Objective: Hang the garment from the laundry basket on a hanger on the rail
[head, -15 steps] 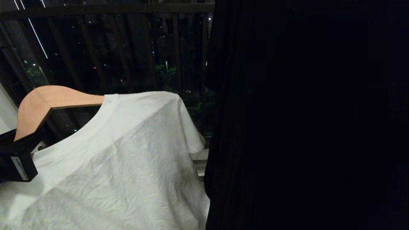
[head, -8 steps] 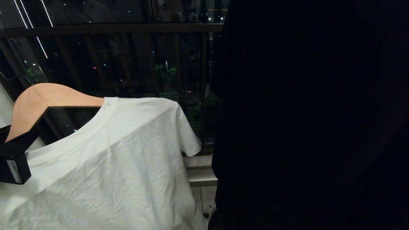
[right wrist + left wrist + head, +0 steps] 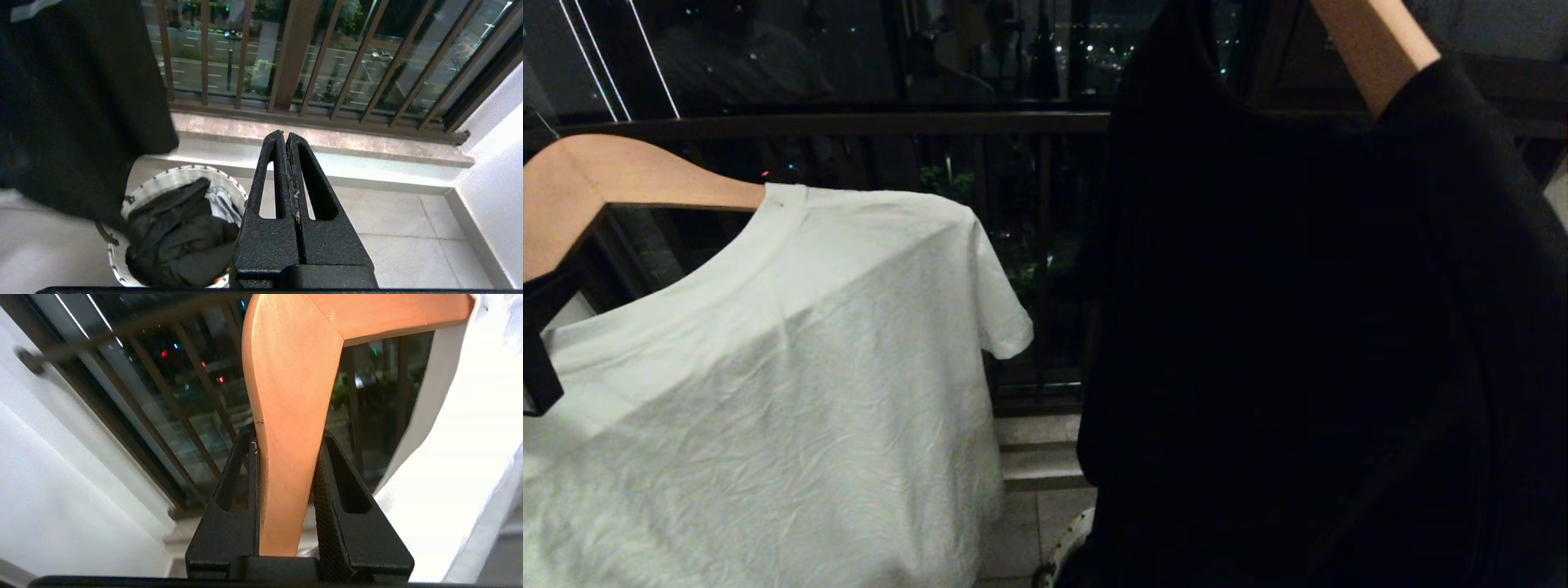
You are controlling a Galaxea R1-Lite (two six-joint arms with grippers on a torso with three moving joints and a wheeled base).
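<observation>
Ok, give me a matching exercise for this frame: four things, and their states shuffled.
Things:
1. white shirt
2. left gripper
3. right gripper
4. basket

States:
A. shut, holding nothing
B. holds dark clothes
C. draped on a wooden hanger
D. clamped on the hanger's end

Pairs: 1-C, 2-D, 3-A, 4-B
</observation>
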